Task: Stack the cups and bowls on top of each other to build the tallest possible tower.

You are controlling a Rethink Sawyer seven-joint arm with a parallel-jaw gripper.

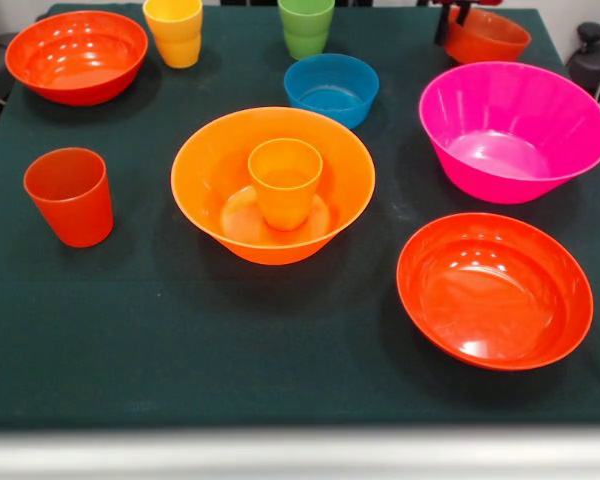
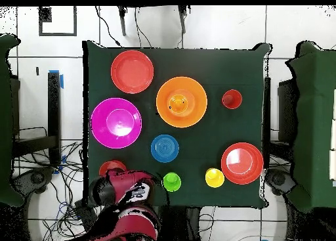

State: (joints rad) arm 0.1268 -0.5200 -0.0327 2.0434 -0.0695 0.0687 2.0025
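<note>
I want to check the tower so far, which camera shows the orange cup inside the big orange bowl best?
The front view: the orange cup stands upright inside the large orange bowl, its side visible. The overhead view shows only its rim, a circle within the bowl.

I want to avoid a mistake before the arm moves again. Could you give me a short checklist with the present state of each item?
1. Orange cup stands upright inside large orange bowl: ok.
2. Gripper open or shut: cannot tell, only its tip shows, on the rim of the small red-orange bowl.
3. Red-orange cup upright, standing apart: ok.
4. Yellow cup and green cup upright: ok.
5. Tower taller than two pieces: not ok.
6. Magenta bowl and blue bowl empty: ok.
</note>
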